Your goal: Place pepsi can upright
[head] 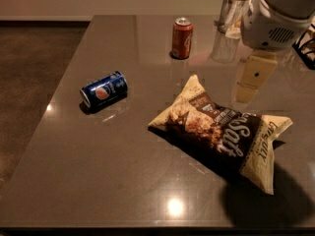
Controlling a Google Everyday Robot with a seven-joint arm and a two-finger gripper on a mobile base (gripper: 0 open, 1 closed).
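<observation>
The pepsi can (pixel 104 91) is dark blue with a round red-white-blue logo. It lies on its side on the left part of the dark table (pixel 113 171), its silver end facing the front left. My gripper (pixel 252 78) hangs from the white arm (pixel 275 18) at the right, above the table just beyond the snack bag. It is far to the right of the pepsi can and holds nothing that I can see.
A brown and cream snack bag (pixel 224 132) lies between the gripper and the front right of the table. A red-orange soda can (pixel 181 38) stands upright at the back. A clear glass container (pixel 231 14) stands at the back right. The table's left edge is near the pepsi can.
</observation>
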